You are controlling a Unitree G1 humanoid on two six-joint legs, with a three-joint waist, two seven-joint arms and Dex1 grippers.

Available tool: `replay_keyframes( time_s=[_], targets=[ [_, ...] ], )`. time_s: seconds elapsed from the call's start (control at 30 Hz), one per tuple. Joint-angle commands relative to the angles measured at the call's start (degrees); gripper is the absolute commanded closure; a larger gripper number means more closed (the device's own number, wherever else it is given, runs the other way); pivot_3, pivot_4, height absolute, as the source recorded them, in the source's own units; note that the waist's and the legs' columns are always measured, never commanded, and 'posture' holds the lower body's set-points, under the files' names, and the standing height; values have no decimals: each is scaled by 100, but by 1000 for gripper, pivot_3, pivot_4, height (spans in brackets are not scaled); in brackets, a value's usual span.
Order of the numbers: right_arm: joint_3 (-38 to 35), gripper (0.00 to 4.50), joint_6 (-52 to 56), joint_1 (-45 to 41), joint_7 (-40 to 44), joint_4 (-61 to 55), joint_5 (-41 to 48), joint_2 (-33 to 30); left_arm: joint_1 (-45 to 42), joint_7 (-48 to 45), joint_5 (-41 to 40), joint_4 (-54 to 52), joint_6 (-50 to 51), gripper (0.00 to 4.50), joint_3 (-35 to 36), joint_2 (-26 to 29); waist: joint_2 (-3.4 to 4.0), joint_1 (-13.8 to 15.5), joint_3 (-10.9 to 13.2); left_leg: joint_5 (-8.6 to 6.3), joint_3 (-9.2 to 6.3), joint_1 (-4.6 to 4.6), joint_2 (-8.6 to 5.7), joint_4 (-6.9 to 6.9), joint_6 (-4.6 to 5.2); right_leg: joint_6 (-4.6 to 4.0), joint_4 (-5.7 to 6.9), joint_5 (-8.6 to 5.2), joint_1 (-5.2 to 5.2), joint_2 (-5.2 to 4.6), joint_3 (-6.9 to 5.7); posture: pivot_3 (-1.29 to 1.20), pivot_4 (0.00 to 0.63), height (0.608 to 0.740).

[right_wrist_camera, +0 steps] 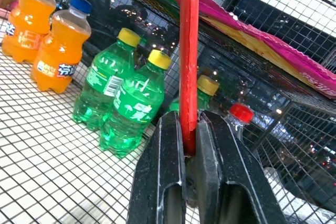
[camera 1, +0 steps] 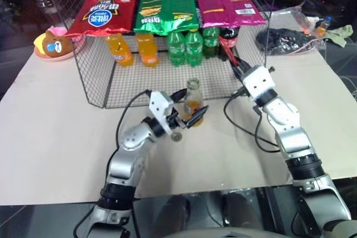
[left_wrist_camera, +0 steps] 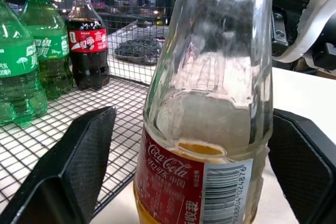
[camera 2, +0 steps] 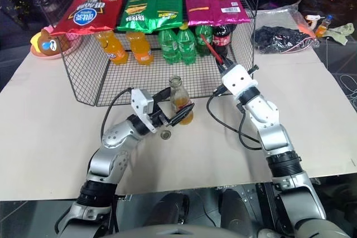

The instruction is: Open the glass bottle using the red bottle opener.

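The glass bottle stands upright on the table just in front of the wire rack, with orange drink low in it and a red label. Its mouth looks bare. My left gripper is open around the bottle's lower half, one finger on each side with a gap showing to the glass. A small round metal cap lies on the table beside that gripper. Further right, at the rack's front edge, my right gripper is shut on the red bottle opener, which sticks straight out past the fingertips.
The wire rack holds orange soda bottles, green bottles and a cola bottle, with snack bags on top. A plush toy in a pink bowl is at the far left and a dark bag at the far right.
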Motion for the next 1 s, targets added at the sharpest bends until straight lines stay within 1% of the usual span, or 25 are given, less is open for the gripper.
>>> replay_keyframes(
  time_s=[0.03, 0.27, 0.4, 0.43, 0.6, 0.63, 0.7, 0.73, 0.87, 0.97, 1.0],
  targets=[
    [-223, 4500, 218, 67, 112, -182, 257, 6, 76, -31, -92, -364, -14, 95, 54, 43, 0, 1, 0, 0, 0, 0, 0, 0, 0, 0, 0, 0, 0, 0, 0, 0, 150, 740],
    [-249, 4500, 702, 344, 475, -512, 532, -34, 264, -25, -131, -692, 122, 95, 76, 136, 0, 1, 0, 0, 1, 0, 1, -3, 0, 0, -1, 0, 0, 0, 1, 0, 150, 740],
    [-325, 4500, 929, 439, 565, -615, 653, -55, 460, -10, -142, -948, 230, 95, 117, 276, 0, -2, 0, 0, 2, 0, 2, -3, 0, 0, 0, 0, -1, 0, 2, 0, 150, 740],
    [-364, 4500, 1125, 506, 642, -691, 799, -48, 554, -5, -132, -1055, 251, 95, 148, 348, 1, -1, 0, 0, 2, 0, 3, -4, 0, 0, 0, 0, -1, 1, 2, 0, 150, 740],
    [-584, 4500, 2246, 887, 881, -1156, 1439, -98, 908, 5, -69, -1445, 301, 95, 235, 666, 1, 10, 0, 0, 2, -1, 6, -10, 0, 0, -4, 0, -3, 0, 3, 0, 150, 740],
    [-655, 4500, 2634, 1045, 1024, -1298, 1684, -176, 1032, -37, -24, -1558, 289, 95, 305, 806, 1, 15, 0, 0, 2, -1, 5, -10, 0, 0, -4, 0, -3, -1, 4, 0, 150, 740],
    [-776, 4500, 3847, 1507, 1526, -1839, 2503, -529, 1426, -46, -150, -1909, 361, 95, 724, 1094, 1, 16, 0, 0, 2, -1, 5, -9, 0, 0, -4, 0, -2, -2, 3, 0, 150, 740],
    [-784, 4500, 4290, 1664, 1722, -2077, 2790, -699, 1579, -23, -239, -2039, 406, 95, 893, 1181, 1, 15, 0, -1, 1, -3, 7, -13, 1, -1, -7, -1, -3, -3, 4, 0, 150, 740],
    [-598, 4500, 5488, 1983, 2075, -2699, 3297, -1337, 2110, 72, -782, -2286, 585, 95, 1466, 1232, 13, 4, 8, -1, 1, -20, 9, -16, 2, -1, -21, 0, -13, -8, 3, 0, 150, 740],
    [-639, 4500, 5978, 2015, 2012, -2902, 3539, -1425, 2612, 14, -772, -2256, 525, 95, 1831, 1324, 13, 1, 7, -2, 2, -18, 17, -15, 3, -1, -20, 0, -12, -11, 3, 0, 150, 740],
    [-673, 4088, 6104, 2000, 1966, -2927, 3583, -1429, 2732, 12, -727, -2218, 504, 31, 1900, 1345, 13, 10, 7, -2, 1, -17, 19, -15, 3, -1, -18, 0, -12, -9, 1, 0, 150, 740]
  ],
)
